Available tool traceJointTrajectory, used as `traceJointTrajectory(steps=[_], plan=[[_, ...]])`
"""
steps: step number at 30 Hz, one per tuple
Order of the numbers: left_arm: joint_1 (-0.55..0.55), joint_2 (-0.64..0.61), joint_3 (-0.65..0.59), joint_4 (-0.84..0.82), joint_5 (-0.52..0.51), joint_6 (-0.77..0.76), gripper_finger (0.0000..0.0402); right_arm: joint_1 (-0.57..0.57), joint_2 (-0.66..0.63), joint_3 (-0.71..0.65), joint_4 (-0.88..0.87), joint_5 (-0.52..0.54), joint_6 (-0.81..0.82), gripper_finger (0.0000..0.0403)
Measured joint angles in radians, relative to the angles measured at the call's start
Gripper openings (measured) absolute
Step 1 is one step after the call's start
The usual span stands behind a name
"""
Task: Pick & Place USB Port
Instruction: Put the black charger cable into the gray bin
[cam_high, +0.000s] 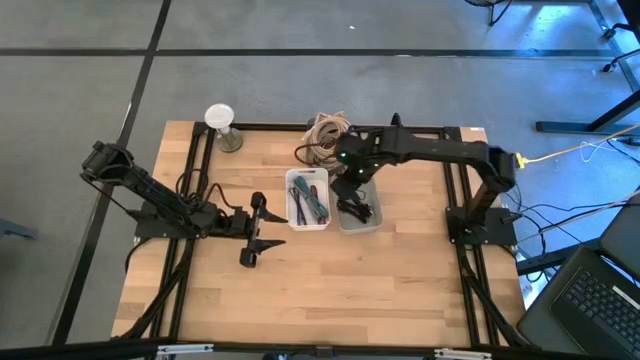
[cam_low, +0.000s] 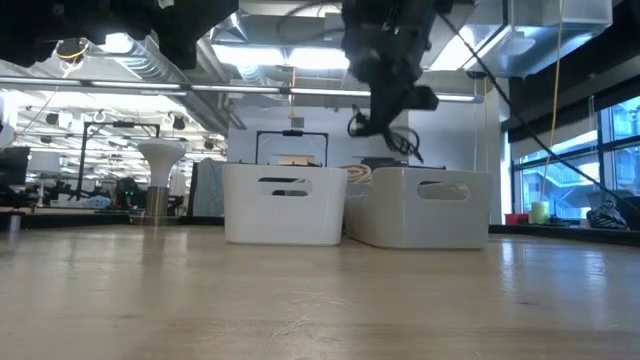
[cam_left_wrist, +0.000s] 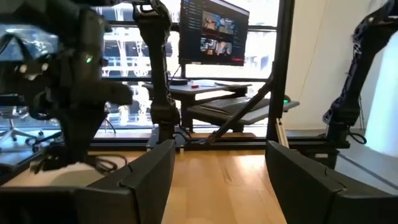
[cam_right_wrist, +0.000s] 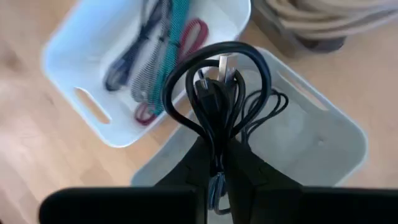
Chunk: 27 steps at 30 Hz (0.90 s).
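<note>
Two white bins stand side by side mid-table. The left bin (cam_high: 307, 199) (cam_right_wrist: 93, 68) holds coloured cables. The right bin (cam_high: 361, 207) (cam_low: 420, 206) (cam_right_wrist: 323, 143) holds black cable. My right gripper (cam_high: 352, 186) (cam_low: 396, 92) (cam_right_wrist: 215, 163) hovers over the right bin, shut on a coiled black USB cable (cam_right_wrist: 217, 81) (cam_low: 384, 124) with a metal plug (cam_right_wrist: 225, 67). My left gripper (cam_high: 256, 231) (cam_left_wrist: 219, 180) waits open, high over the table to the left of the bins, touching nothing. My right gripper pinches the black USB cable between its two fingers (cam_right_wrist: 245, 163) at the gathered strands (cam_right_wrist: 215, 140) below the loops, coming from above. The bundle is lifted clear above the right bin, and its loops and plug end stick out past the fingertips.
A coil of tan cord (cam_high: 325, 137) (cam_right_wrist: 323, 18) lies behind the bins near the far edge. A white stand with a round top (cam_high: 222, 126) (cam_low: 160, 180) sits at the far left. Bare wood stretches along the near half of the table (cam_high: 330, 290).
</note>
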Motion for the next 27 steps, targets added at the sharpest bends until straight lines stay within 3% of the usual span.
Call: traceJointTrajectory(steps=[9,14,22,27], plan=[[-0.01,0.0,0.0,-0.004,0.008,-0.034,0.0242,0.0,0.091,-0.004,-0.055,-0.037,-0.025,0.0026],[-0.01,0.0,0.0,-0.006,0.014,-0.051,0.0244,-0.002,0.09,-0.098,-0.019,-0.048,-0.004,0.0026],[-0.006,0.0,0.0,-0.006,0.014,-0.051,0.0244,-0.009,0.089,-0.353,0.298,-0.168,0.032,0.0025],[0.0,0.0,0.0,-0.006,0.01,-0.051,0.0244,-0.033,0.074,-0.43,0.394,-0.164,0.038,0.0025]])
